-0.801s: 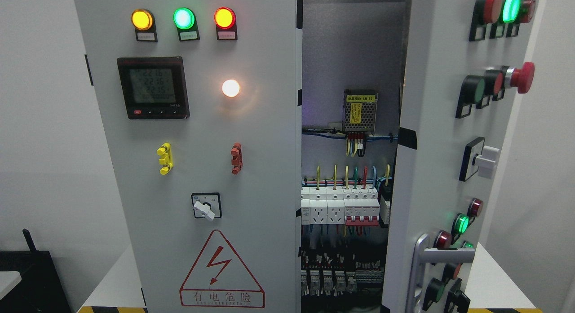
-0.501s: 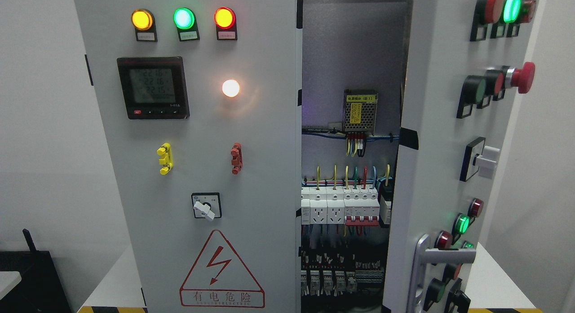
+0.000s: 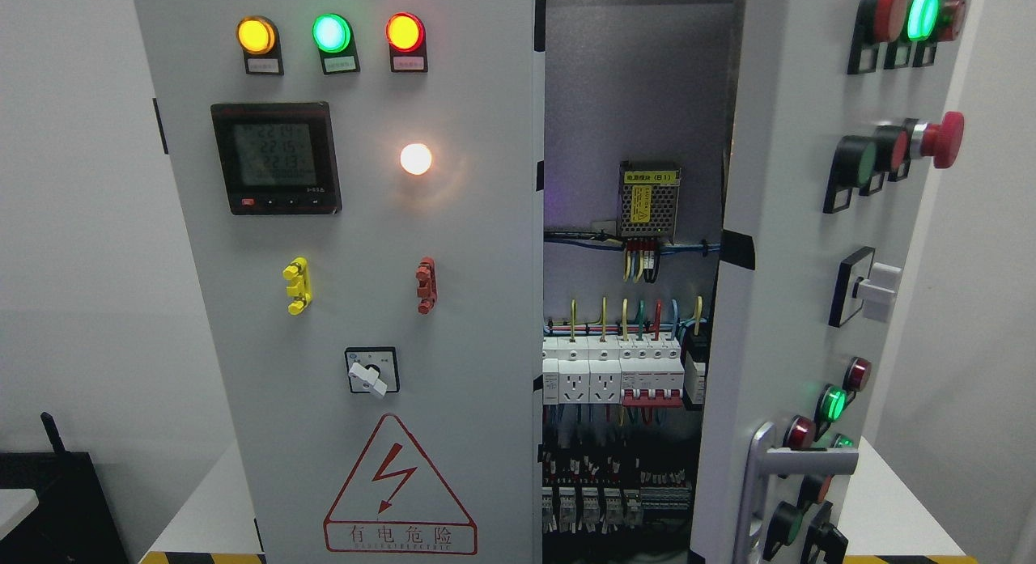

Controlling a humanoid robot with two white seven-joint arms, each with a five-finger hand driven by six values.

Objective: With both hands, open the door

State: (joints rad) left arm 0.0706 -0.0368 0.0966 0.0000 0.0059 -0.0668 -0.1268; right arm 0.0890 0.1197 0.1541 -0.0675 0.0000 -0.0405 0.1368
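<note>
A grey electrical cabinet fills the head view. Its left door [image 3: 453, 248] is flat and closed, carrying three lit lamps, a meter [image 3: 275, 158], a rotary switch [image 3: 371, 371] and a warning triangle. The right door [image 3: 797, 273] stands swung outward at an angle, with buttons, lamps and a silver handle [image 3: 765, 475] at its lower edge. Between the doors the interior [image 3: 631, 305] shows a power supply, breakers and coloured wires. Neither of my hands nor arms appears in the frame.
The cabinet stands on a white table [image 3: 202, 507] with yellow-black striped tape along its front edge. A black object [image 3: 57, 499] sits at the lower left. White walls flank the cabinet on both sides.
The right door has barely moved, shifting very slightly to the right. The digits on the meter have changed.
</note>
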